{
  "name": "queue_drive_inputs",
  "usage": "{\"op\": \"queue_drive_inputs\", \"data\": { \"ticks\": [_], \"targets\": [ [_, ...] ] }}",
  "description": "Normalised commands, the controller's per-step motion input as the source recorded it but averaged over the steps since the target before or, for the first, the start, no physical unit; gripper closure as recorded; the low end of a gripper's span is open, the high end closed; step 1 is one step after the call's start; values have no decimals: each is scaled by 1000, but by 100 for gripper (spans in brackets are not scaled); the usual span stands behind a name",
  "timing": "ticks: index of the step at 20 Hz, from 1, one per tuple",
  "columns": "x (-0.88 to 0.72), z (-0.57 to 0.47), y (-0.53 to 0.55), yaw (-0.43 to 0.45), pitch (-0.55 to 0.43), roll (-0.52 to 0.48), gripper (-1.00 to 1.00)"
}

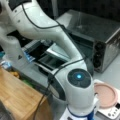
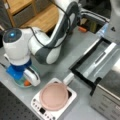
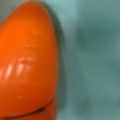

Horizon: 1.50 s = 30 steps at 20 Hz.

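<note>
My gripper (image 2: 26, 78) hangs low over a blue-green dish (image 2: 15, 80) that stands on the grey table (image 2: 75, 43), near the table's edge toward a front view's left and bottom. In this dish lies an orange carrot (image 2: 26, 83). In the wrist view the carrot (image 3: 27, 62) fills the left half from very close, and the rest is the dish's blue-green floor (image 3: 95, 62), so I judge that I am just above it or already touching it. If my fingers are apart or pressed on the carrot, I am not able to say: no finger shows in the wrist view, and in both front views my own wrist covers them. The carrot is not lifted, as far as I see; it seems to rest on the dish. Just beside the dish, further along the same table edge, stands a white device with buttons (image 2: 37, 106) that carries a round pink disc (image 2: 53, 96). Behind it a metal oven (image 1: 100, 37) stands with its door (image 2: 100, 58) let down. A wooden shelf (image 1: 17, 95) is at the table's other side. The other front view cuts my gripper at the bottom edge, and what the small blue objects (image 1: 27, 57) near the arm's base are, I cannot make out.
</note>
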Motion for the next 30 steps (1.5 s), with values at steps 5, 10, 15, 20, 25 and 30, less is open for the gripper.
{"op": "queue_drive_inputs", "data": {
  "ticks": [5,10,15,20,25,30],
  "targets": [
    [307,-277,17,72,111,67,100],
    [279,-76,-26,86,126,92,100],
    [235,-67,-88,86,112,102,100],
    [209,-38,-124,84,112,107,100],
    [161,98,-142,100,126,113,100],
    [141,313,-159,92,149,112,100]
  ]
}}
